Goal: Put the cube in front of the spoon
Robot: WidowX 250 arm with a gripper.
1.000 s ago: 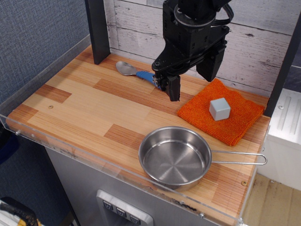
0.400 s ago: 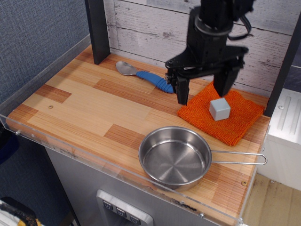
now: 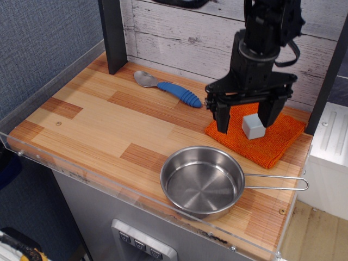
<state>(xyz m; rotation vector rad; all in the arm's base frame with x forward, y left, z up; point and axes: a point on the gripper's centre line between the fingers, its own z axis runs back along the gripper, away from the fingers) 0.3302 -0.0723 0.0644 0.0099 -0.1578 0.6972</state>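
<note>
Claw (image 3: 246, 120) spread over cube (image 3: 253, 127); pan (image 3: 202, 182) near

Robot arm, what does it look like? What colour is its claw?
The arm is all black, chunky and rounded, with black cables looping beside its wrist. The claw, the gripper, is black too: a wide bar with two flat, blocky fingers pointing down. No markings or stickers are visible.

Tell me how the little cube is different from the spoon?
The cube is pale grey-blue and boxy; the spoon is long, with a silver bowl and ribbed blue handle. The cube sits on the orange cloth; the spoon lies on the bare wooden table. The open end effector hangs around the cube, not the spoon.
</note>
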